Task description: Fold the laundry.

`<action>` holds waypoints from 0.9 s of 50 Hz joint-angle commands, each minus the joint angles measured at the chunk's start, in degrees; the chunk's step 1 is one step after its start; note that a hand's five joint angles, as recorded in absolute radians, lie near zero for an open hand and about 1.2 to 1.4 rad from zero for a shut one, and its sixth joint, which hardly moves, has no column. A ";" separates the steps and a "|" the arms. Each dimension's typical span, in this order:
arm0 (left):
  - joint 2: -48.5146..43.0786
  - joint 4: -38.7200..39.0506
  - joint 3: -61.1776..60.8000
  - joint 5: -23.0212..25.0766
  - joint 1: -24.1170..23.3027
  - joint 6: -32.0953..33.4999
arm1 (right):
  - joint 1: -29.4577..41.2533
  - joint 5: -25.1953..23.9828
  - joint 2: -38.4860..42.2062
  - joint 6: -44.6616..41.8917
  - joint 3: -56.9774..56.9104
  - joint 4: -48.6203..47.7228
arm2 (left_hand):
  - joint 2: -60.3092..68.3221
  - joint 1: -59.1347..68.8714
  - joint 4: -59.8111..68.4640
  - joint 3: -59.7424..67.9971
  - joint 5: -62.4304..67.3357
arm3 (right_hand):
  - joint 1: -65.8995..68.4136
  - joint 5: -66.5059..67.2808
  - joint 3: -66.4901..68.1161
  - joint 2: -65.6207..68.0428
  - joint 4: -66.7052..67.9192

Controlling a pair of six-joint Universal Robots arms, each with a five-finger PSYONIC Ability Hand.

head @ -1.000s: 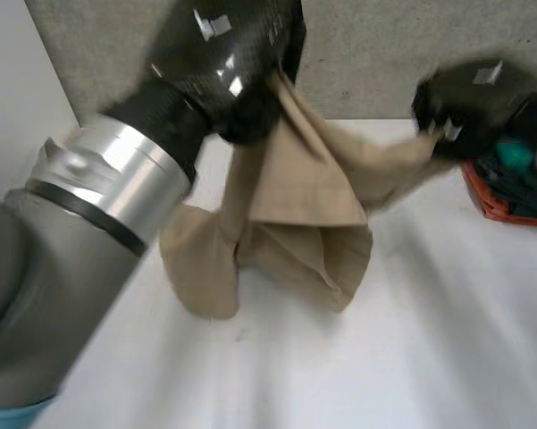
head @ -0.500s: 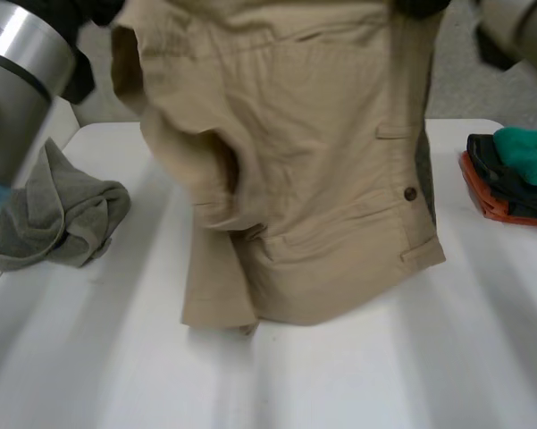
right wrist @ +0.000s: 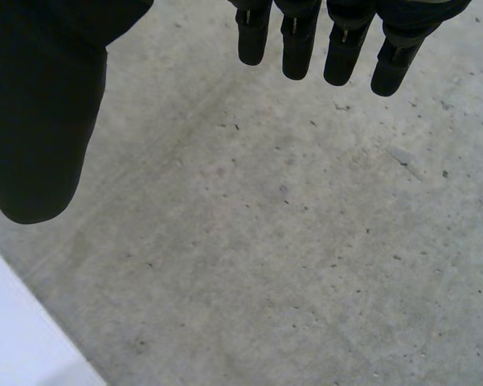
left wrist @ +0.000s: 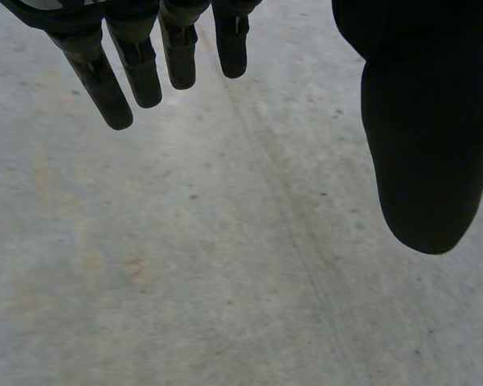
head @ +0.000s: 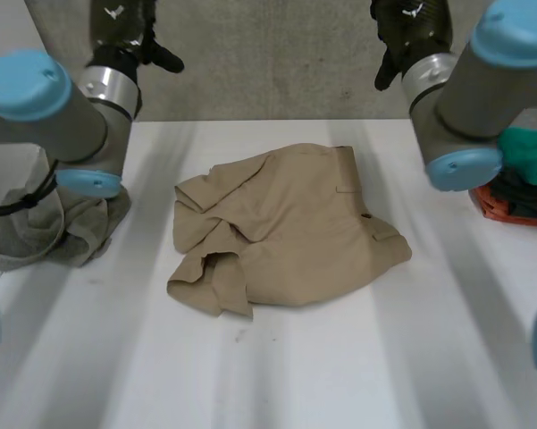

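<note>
Head view: the tan shorts (head: 290, 237) lay rumpled near the middle of the white table (head: 384, 357), one side bunched into folds and a buttoned pocket facing up. Both arms were raised at the far side of the table, against the grey wall (head: 277, 63). The left hand (head: 123, 25) hung above the far left corner and the right hand (head: 413, 25) above the far right, each well apart from the shorts and touching nothing. A grey-green cloth (head: 36, 237) sat heaped at the table's left edge, partly behind the left arm. A pile of teal, dark and orange-red garments (head: 518, 179) lay at the right edge.

Left wrist view: the left hand's fingers (left wrist: 96, 72) pointed out straight and relaxed, with the thumb (left wrist: 418, 121) held wide of them. Nothing lay in its grasp, and bare grey wall showed beyond it.

Right wrist view: the right hand was spread the same way, its fingers (right wrist: 297, 48) straight and the thumb (right wrist: 40, 104) well apart from them, empty. Speckled grey wall stood past the fingertips, and a white corner of the table (right wrist: 24, 346) showed beneath the thumb.
</note>
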 commanded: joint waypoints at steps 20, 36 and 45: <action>31.57 -16.42 -63.40 -3.62 -20.34 7.58 | -7.06 -14.96 -20.23 -9.14 53.76 22.92 | 44.31 45.54 44.83 44.08 44.57 | 39.08 39.27 39.85 39.63 39.47; 20.13 -8.69 -56.46 -4.32 -15.95 7.75 | -6.89 -17.17 -16.10 -8.70 60.89 -3.63 | 15.03 16.26 15.55 14.80 15.29 | 21.58 21.78 22.36 22.13 21.97; 14.77 -6.66 -51.72 -7.30 -8.66 13.53 | -6.54 -16.99 -12.06 -8.88 59.31 -7.93 | 15.37 16.60 15.88 15.13 15.63 | 21.92 22.11 22.69 22.47 22.31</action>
